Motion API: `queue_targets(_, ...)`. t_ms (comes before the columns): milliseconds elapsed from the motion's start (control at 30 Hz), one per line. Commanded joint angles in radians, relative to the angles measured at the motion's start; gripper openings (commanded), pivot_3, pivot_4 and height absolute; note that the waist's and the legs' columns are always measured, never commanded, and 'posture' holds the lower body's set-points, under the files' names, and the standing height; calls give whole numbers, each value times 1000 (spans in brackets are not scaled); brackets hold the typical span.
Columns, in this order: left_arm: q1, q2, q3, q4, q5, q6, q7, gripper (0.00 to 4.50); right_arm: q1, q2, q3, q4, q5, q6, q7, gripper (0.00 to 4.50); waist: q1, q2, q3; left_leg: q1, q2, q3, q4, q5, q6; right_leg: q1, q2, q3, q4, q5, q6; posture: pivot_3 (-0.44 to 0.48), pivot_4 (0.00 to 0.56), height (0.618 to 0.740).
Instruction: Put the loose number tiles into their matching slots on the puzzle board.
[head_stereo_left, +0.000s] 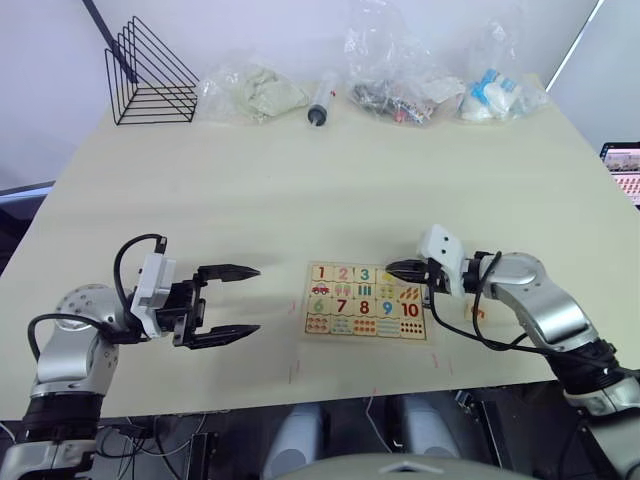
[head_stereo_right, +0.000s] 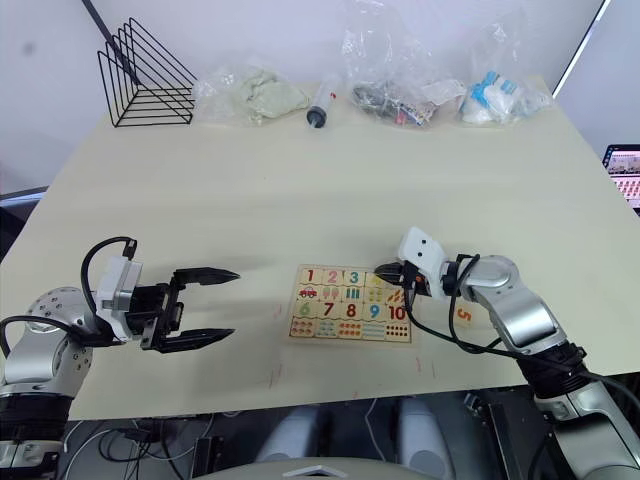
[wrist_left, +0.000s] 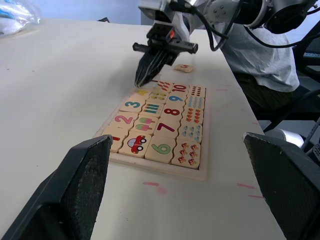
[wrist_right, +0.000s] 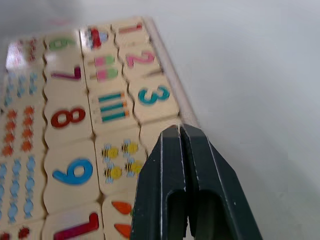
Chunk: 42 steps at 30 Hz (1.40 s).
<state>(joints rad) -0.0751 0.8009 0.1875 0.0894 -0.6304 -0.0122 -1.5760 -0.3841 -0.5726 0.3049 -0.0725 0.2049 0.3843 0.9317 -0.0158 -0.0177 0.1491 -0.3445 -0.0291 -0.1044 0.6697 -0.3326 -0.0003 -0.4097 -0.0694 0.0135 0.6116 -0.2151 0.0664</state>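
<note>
The puzzle board (head_stereo_left: 366, 337) lies near the table's front edge, right of centre. Tiles 1 (head_stereo_left: 320, 272), 2 (head_stereo_left: 342, 273) and 3 (head_stereo_left: 364, 274) sit in its top row. My right gripper (head_stereo_left: 390, 268) is shut, with its tips down at the fourth slot, over a pale tile with a yellow mark (wrist_left: 142, 91). Whether the tips touch that tile I cannot tell. A loose tile printed 5 (head_stereo_right: 463, 313) lies on the table just right of the board, under my right forearm. My left gripper (head_stereo_left: 225, 300) is open and holds nothing, about a hand's width left of the board.
Along the far edge stand a black wire rack (head_stereo_left: 150, 75), several clear plastic bags (head_stereo_left: 400, 80) and a syringe-like tube (head_stereo_left: 320, 100). A screen (head_stereo_left: 625, 165) shows past the right edge. Small red marks (head_stereo_left: 295, 372) dot the table in front of the board.
</note>
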Motion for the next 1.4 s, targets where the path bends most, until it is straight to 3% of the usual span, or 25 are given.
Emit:
queue_targets(33, 9, 3, 28, -27, -9, -8, -11, 4500, 0, -3, -4, 4, -16, -14, 12, 34, 0, 0, 0, 0, 0, 0, 0, 0, 0, 0, 0, 0, 0, 0, 0, 0, 150, 740)
queue_targets(333, 23, -1, 30, -29, -2, -13, 4, 4500, 14, 19, -65, -16, 25, -45, 12, 34, 0, 0, 0, 1, 0, 0, 0, 0, 0, 0, 0, 0, 1, 0, 0, 0, 150, 740)
queue_targets(667, 94, -24, 48, -62, 30, -8, 124, 4500, 155, 20, -288, -135, 136, -130, -44, 34, 3, 0, -1, 0, 0, -1, 0, 0, 0, 0, 0, 0, 0, 0, 0, 0, 150, 740)
queue_targets(767, 107, -37, 58, -67, 37, -8, 165, 4500, 209, 0, -357, -147, 190, -150, -12, 827, 4, 0, -1, 1, 0, 0, 0, 0, 0, 0, 0, 1, 1, 1, 0, 0, 150, 740)
queue_targets(933, 148, -65, 82, -85, 44, -8, 235, 4500, 318, -29, -508, -129, 279, -223, 53, 3184, 4, 1, -1, 1, 0, 1, 0, 0, 0, 1, 0, 2, 1, 1, 0, 0, 150, 740)
queue_targets(1000, 166, -67, 89, -87, 47, -15, 244, 4500, 361, -48, -547, -107, 284, -254, 80, 4374, 3, 1, -1, 1, 0, 1, 0, 0, 0, 1, 0, 2, 1, 1, 0, 0, 150, 740)
queue_targets(1400, 296, -82, 163, -98, 52, -47, 283, 4500, 655, -59, -710, 6, 317, -417, 202, 4450, 4, 2, -1, 10, 0, 6, 0, -3, 5, 6, 0, 6, 7, 1, 0, 0, 150, 740)
